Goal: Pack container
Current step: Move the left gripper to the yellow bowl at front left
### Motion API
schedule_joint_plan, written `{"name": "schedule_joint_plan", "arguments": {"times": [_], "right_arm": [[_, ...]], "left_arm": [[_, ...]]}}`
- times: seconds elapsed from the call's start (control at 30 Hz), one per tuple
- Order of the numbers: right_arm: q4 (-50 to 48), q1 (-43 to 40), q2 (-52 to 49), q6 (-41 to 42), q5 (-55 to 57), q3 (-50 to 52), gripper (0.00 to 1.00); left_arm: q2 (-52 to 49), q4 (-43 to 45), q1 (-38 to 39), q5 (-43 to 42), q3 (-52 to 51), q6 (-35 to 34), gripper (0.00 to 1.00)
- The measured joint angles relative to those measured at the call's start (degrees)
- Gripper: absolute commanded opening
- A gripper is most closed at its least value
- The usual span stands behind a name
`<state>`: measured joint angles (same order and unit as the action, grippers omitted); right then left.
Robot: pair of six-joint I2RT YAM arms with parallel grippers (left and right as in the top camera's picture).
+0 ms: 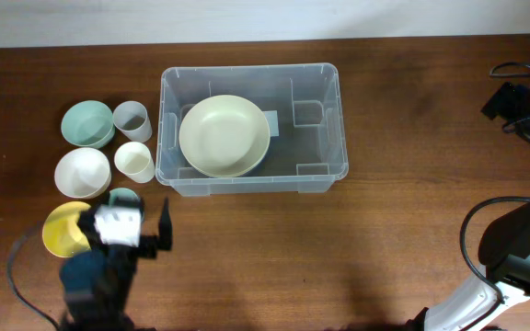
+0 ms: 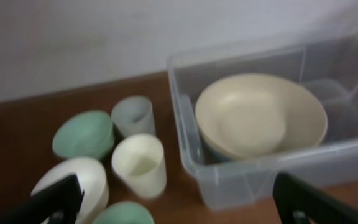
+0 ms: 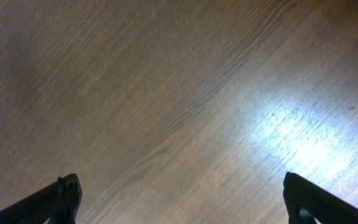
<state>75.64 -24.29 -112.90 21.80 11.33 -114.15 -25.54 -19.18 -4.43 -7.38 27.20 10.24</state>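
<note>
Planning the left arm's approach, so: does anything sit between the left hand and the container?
Nothing visible does. The open left hand faces the container's near-left corner across bare table. The cream cup stands just left of that line, close beside the container.

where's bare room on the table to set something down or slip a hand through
Bare table right of the container, and the strip in front of it. Inside, its right end beside the cream bowl is free. Crowded: left of the container, where bowls and cups cluster.
</note>
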Motion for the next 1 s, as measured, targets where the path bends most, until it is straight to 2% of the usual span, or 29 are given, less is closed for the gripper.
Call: {"name": "schedule_joint_plan", "arguments": {"times": [0.1, 0.23, 0.33, 0.4, 0.5, 0.57, 0.8, 0.87, 1.0], "right_arm": [[-0.1, 0.0, 0.0, 0.0, 0.1, 0.0, 0.99], [0.0, 0.0, 0.0, 0.0, 0.0, 0.1, 0.99], [0.0, 0.0, 0.0, 0.0, 0.0, 0.1, 0.99], [0.0, 0.0, -0.1, 0.0, 0.0, 0.1, 0.99], [0.0, 0.0, -0.1, 0.0, 0.0, 0.1, 0.99], [0.0, 0.0, -0.2, 0.0, 0.0, 0.1, 0.99], [-0.1, 0.0, -0.3, 0.0, 0.0, 0.1, 0.99], [-0.1, 0.0, -0.3, 0.0, 0.0, 0.1, 0.99], [0.0, 0.0, -0.3, 0.0, 0.0, 0.1, 0.99]], "left_arm": [[-13.4, -7.1, -0.7, -0.2, 13.2, 0.0, 1.0], [-27.6, -10.7, -0.7, -0.9, 28.5, 0.0, 1.0], [-34.5, -13.5, -1.0, 0.6, 36.4, -1.4, 1.0], [-38.9, -18.5, -2.0, 1.3, 42.4, -3.3, 1.0], [-46.1, -28.5, -6.0, 1.7, 52.8, -5.4, 1.0], [-49.7, -31.0, -9.0, 1.7, 57.5, -6.1, 1.0], [-55.4, -40.4, -12.5, 0.1, 60.5, -9.2, 1.0], [-57.3, -44.7, -12.7, 2.5, 60.5, -14.5, 1.0], [-60.8, -52.2, -14.8, 11.9, 60.5, -29.7, 1.0]]}}
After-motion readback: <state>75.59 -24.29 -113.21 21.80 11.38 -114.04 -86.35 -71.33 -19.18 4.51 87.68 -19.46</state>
